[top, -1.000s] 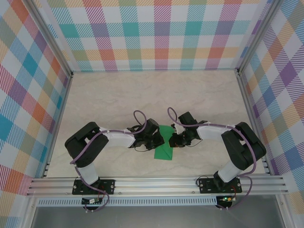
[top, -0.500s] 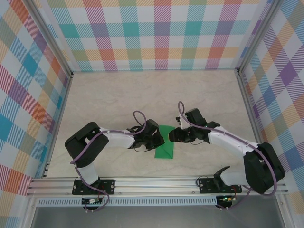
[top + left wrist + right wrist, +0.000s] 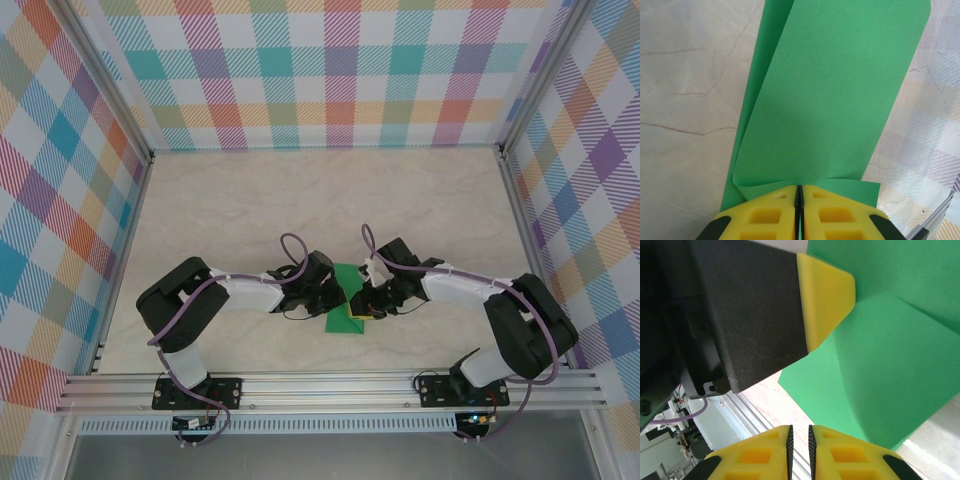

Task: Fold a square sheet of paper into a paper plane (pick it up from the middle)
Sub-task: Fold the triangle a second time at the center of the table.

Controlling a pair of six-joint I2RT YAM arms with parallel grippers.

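In the top view, the folded green sheet of paper (image 3: 347, 300) lay low on the table (image 3: 250, 210), just below the middle of the frame. The two arms closed in on it from either side. The left gripper (image 3: 798, 194) was held down on the middle of the sheet, its yellow pads pressed together with the paper under them. In the left wrist view the sheet's long axis ran straight away from that pincer, up the frame, with the upper layer curling loose over the one beneath.

In the right wrist view, the right gripper (image 3: 799, 432) sat at the bottom of the frame. Its jaws were all but together, leaving a thin slit with nothing in it. From there the paper lay up and to the right, touching neither pad, and one finger of the left gripper crossed the upper left.

We judged that the left arm was the anchor. The right arm was just beside the free flap, so it looked better placed to press or turn the next crease.
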